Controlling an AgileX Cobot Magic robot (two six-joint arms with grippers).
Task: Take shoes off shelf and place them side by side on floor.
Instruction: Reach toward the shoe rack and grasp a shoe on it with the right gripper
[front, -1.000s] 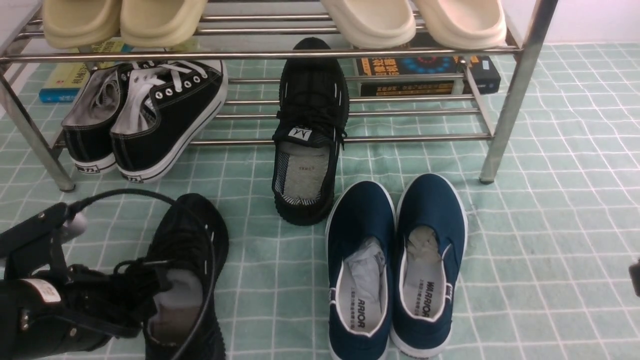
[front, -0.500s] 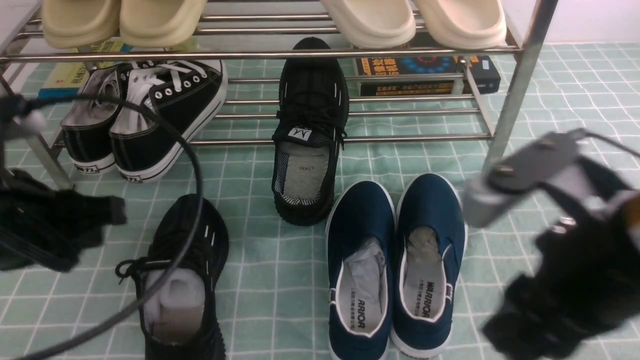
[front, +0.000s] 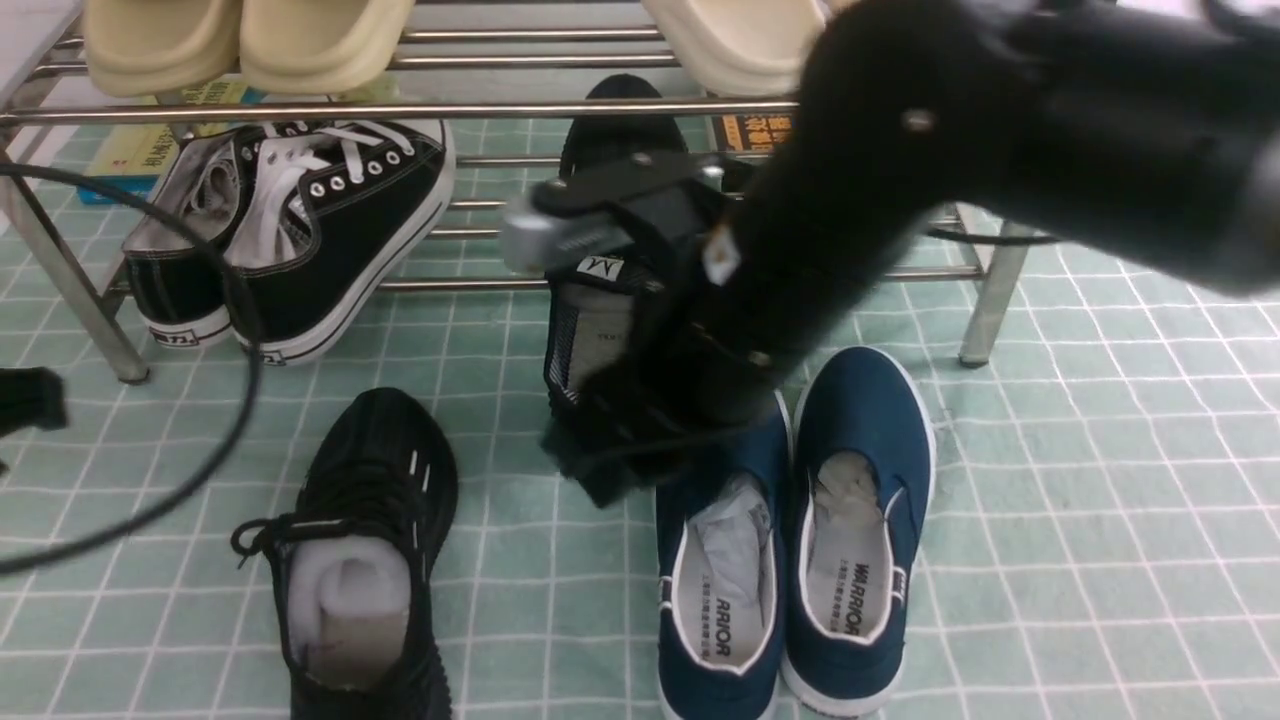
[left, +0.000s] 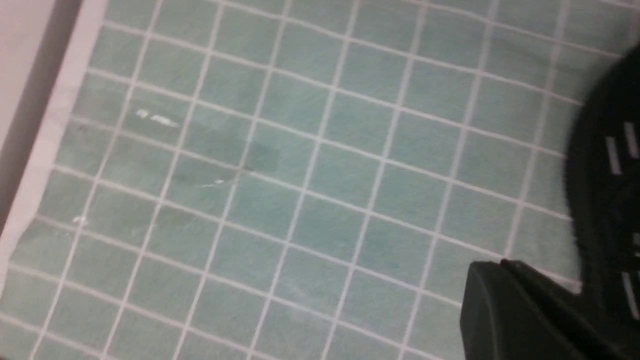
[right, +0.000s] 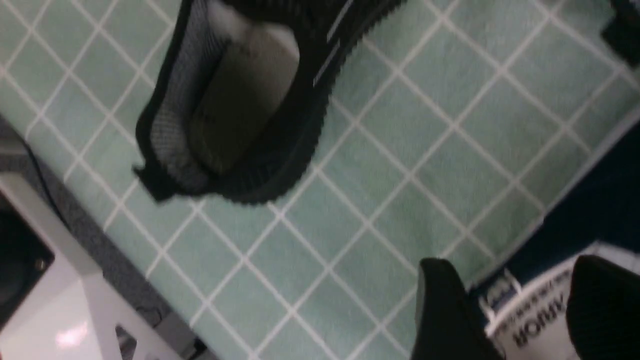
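Four task shoes show. The navy canvas slip-on pair with white soles, left shoe (front: 715, 590) and right shoe (front: 862, 470), sits on the pale green grid-lined floor mat (front: 1100, 450), touching side by side, toes toward the rack, WARRIOR print readable on the insoles. One all-black knit lace-up sneaker (front: 370, 500) lies on the mat to the robot's left of the navy pair, well apart from it, with white stuffing in its opening. The second black knit sneaker (front: 615, 130) is on the lower tier of the shiny steel-rod shoe rack (front: 400, 108), toe on the rods, heel end past the front rod and mostly hidden by the right arm (front: 900, 150). That arm crosses the front view from the upper right. The right gripper (right: 520, 310) hangs low between the floor sneaker and the left navy shoe, jaws apart and holding nothing, fingertips (right: 445, 310) near the navy toe. The left gripper (front: 28, 400) is only a black tip at the frame edge, and its wrist view shows one finger beside the floor sneaker, its jaws shut. Black canvas sneakers with white laces (front: 300, 220) sit on the lower tier's left. Cream foam slides (front: 240, 40) sit on the top tier, books (front: 130, 160) lie behind the rack, and a black cable (front: 240, 330) loops at the left.
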